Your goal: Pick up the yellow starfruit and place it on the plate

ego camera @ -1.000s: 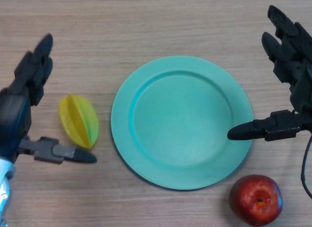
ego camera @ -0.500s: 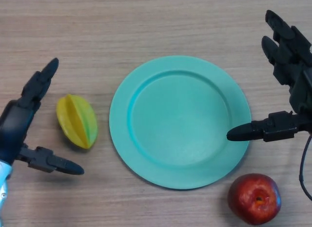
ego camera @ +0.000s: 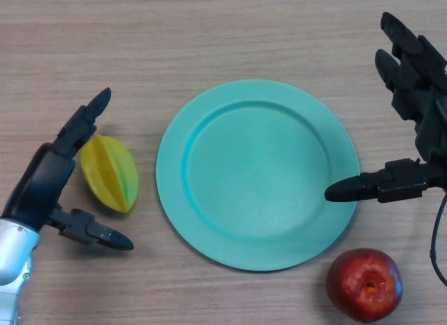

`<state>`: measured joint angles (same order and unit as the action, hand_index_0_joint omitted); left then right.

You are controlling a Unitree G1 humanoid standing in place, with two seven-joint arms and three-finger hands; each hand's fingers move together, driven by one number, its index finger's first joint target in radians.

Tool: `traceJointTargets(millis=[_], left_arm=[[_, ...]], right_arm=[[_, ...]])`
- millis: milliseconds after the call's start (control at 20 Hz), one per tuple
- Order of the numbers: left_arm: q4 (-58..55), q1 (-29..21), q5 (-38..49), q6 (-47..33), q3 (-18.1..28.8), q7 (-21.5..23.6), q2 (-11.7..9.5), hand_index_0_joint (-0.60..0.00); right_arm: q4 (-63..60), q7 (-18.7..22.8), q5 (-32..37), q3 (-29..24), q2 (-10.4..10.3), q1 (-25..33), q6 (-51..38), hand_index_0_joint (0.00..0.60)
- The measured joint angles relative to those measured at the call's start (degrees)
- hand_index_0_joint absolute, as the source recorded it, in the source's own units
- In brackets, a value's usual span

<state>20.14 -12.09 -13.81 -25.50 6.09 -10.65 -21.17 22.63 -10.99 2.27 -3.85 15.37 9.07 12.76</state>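
So the left hand (ego camera: pixel 49 189) is spread wide, fingers straight and pointing up over the far end of the yellow starfruit (ego camera: pixel 110 172), thumb sticking out below its near end. The fruit sits in the gap between them, but nothing's closed on it yet, so I'd call this the pre-grasp stage. The starfruit is on the counter (ego camera: pixel 223 31), just off the hand's inner side, and the teal plate (ego camera: pixel 174 199) just beyond it has nothing on it. Grab, lift and drop-off all remain. Right hand (ego camera: pixel 419 129) hangs open at the plate's other edge, with a red apple (ego camera: pixel 365 284) nearby.
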Motion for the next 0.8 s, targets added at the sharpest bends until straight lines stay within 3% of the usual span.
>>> traceJointTargets(millis=[150, 200, 250, 550, 600, 650, 800], left_arm=[[-0.7, 0.9, -3.5, 0.4, -0.2, 0.2, 0.0, -0.450], [-1.8, 1.3, -3.4, 1.5, -0.2, -0.4, 0.0, -0.550], [-4.9, 2.3, -3.2, 4.4, 0.0, -2.5, 0.0, -0.600], [-6.8, 4.0, -6.4, 2.3, 1.0, -3.4, -0.2, -0.600], [-5.9, 3.9, -9.0, -0.1, 1.1, -0.7, -0.5, -0.600], [-5.2, 3.9, -13.0, -3.1, 1.3, 6.0, -0.8, -0.600], [-10.1, 4.3, -12.9, -4.6, 4.2, 11.8, -1.5, -0.600]], right_arm=[[0.7, 0.0, 0.0, 0.0, 0.0, -0.3, -0.2, 0.000], [1.0, 0.0, 0.0, 0.0, 0.0, -0.5, -0.2, 0.000], [2.2, 0.0, 0.0, -0.1, 0.0, -0.9, 0.1, 0.000], [2.9, 0.0, 0.0, -0.1, 0.0, -0.9, 0.0, 0.000], [2.9, 0.0, 0.0, -0.1, 0.0, -0.9, 0.0, 0.000], [3.0, 0.0, 0.0, -0.1, 0.0, -1.0, 0.0, 0.000], [3.1, 0.0, 0.1, -0.1, -0.1, -1.0, 0.0, 0.000]])
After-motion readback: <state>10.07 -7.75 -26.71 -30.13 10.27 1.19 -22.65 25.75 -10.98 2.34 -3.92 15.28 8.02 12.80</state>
